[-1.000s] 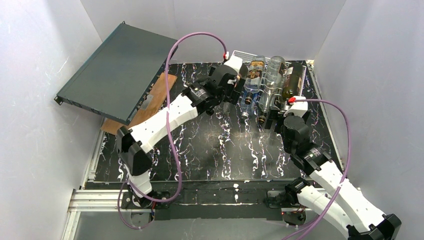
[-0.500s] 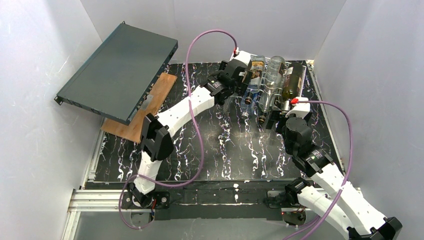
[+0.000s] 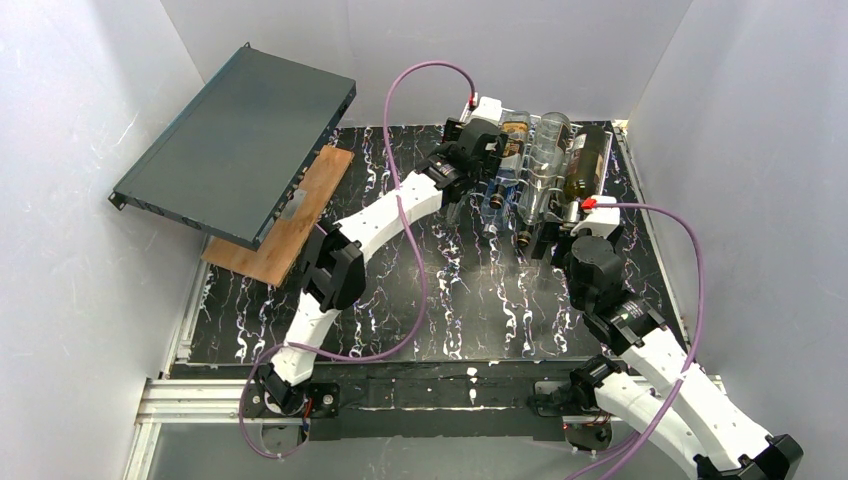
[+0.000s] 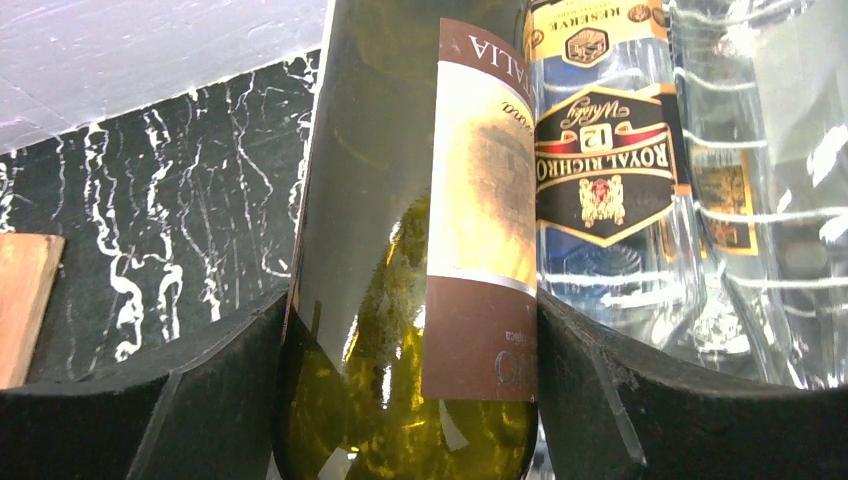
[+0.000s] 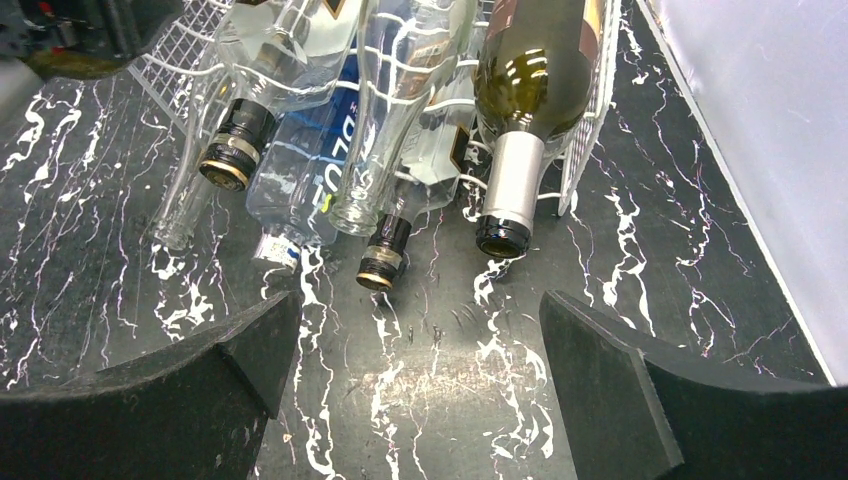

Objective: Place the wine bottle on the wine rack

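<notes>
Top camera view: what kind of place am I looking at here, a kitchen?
Probably a robot test booth, not a kitchen: plain white walls box in a marble-patterned table, two robot arms are bolted at its near edge, and a wire wine rack holds bottles.

The wine bottle (image 4: pixel 380 300) carries a cream label (image 4: pixel 480 170) showing the upside-down letters "ALIA". Just right of the wine bottle, the whisky bottle (image 4: pixel 620 280) has a black label (image 4: pixel 600 160) reading "ROYAL", "12" and "Whisky", also inverted. The gold band (image 4: pixel 590 30) above it seems to read "RESERVE".
</notes>
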`<state>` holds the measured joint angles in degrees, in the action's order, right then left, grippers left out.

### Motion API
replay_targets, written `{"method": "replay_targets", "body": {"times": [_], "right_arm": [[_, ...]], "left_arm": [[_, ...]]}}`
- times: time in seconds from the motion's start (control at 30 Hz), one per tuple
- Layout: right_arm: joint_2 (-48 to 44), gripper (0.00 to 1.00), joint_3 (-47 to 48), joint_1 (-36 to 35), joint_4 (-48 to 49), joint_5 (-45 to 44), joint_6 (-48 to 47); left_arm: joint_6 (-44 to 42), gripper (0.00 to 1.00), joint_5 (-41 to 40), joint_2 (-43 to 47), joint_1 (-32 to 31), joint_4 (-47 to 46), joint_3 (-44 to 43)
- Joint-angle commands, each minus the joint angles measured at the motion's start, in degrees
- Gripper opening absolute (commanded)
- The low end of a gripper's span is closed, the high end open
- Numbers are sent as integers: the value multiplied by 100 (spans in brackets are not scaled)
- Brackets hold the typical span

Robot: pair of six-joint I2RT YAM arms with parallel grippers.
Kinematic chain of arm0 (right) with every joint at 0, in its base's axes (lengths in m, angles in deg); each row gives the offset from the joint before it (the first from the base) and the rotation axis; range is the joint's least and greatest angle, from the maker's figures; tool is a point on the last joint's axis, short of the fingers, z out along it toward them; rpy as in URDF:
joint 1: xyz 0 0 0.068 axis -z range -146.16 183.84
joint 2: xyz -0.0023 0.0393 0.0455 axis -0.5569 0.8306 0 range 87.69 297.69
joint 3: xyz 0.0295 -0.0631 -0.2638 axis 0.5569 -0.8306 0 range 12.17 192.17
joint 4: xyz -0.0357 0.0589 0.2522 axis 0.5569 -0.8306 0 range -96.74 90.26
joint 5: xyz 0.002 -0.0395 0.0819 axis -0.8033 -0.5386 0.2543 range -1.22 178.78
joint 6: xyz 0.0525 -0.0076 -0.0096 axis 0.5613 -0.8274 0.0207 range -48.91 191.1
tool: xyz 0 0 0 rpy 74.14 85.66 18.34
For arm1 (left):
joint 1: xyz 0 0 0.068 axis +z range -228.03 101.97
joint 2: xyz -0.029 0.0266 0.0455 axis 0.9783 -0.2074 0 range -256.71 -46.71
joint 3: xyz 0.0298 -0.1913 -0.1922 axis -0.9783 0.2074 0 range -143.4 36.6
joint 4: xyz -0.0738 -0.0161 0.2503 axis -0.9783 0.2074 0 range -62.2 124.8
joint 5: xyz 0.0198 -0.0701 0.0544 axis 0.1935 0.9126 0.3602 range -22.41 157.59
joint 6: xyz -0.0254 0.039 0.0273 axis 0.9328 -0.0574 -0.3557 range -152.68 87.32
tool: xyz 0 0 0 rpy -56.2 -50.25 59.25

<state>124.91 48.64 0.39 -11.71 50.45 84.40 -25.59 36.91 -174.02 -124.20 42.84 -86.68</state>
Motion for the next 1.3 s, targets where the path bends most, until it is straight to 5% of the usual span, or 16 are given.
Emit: {"method": "replay_targets", "body": {"times": [0.0,0.73,1.1,1.27], "right_arm": [[-96,98,-14,14,258,-100,-3],[-171,98,-72,19,265,-68,24],[-135,98,-52,15,256,-21,24],[-142,98,-51,14,255,-22,24]], "left_arm": [[253,0,-305,-69,113,-876,-555],[539,0,207,-930,388,-1404,-1081],[560,61,396,-937,454,-1291,-1109],[622,70,507,-944,486,-1158,-1157]]}}
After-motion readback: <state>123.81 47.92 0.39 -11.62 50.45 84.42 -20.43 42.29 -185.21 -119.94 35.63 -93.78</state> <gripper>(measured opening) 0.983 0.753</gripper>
